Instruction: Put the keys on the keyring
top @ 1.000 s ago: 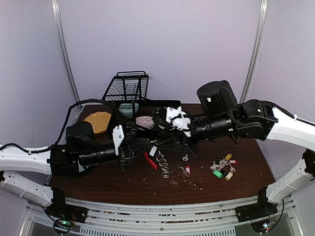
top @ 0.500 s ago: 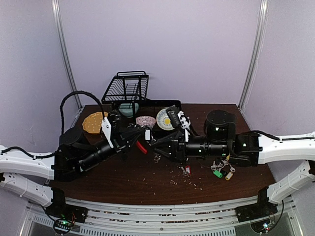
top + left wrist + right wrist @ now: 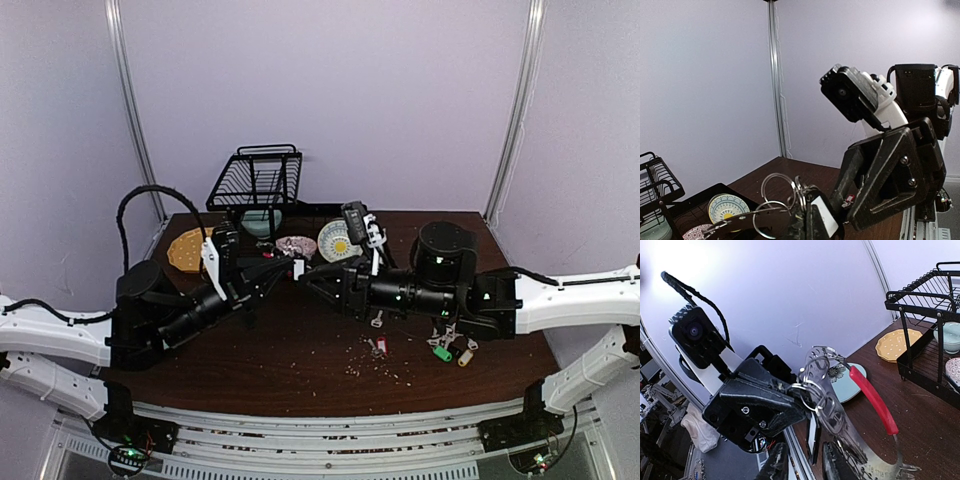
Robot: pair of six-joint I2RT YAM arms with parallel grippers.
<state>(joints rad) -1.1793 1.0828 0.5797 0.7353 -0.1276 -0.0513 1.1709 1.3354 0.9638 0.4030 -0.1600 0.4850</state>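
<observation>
The keyring's red arc and grey metal hoop hang from my left gripper, which is shut on its silver split rings above the table's middle. A black tag with a white label and a silver key dangle from the rings. My right gripper faces the left one, tip to tip. Its fingers stand a little apart on either side of the black tag. A cluster of coloured-tag keys lies at the right. A red-tagged key and a bare key lie mid-table.
A black wire dish rack stands at the back over a black tray with a bowl. A yellow dotted plate, a pink plate and a floral plate sit at the back. Crumbs dot the front middle.
The keyring already hung at my grippers a second ago; my left gripper has lifted it up and back. My right arm was already reaching in to meet it.
</observation>
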